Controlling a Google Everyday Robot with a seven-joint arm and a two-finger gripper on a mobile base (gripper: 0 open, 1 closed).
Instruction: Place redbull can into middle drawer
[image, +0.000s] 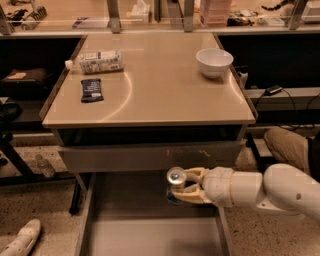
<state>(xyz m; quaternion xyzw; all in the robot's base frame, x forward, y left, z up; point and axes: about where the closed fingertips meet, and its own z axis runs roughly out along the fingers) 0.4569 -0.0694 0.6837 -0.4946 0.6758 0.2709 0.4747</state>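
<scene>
The redbull can (176, 177), we note, stands upright, clamped in the claw (182, 186) above the open middle drawer (145, 235), toward its back; we judge the carry done, lowering and release outstanding.

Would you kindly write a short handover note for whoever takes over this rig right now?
Pincer: shut on the redbull can, reaching in from the right, in front of the table.
Redbull can: held roughly upright over the rear part of the open middle drawer, just below the closed drawer front above it.
Done: the can is in the grasp and over the drawer, and the drawer is pulled out.
Left: lower the can onto the drawer floor, open the pincer, and draw the arm clear.
</scene>
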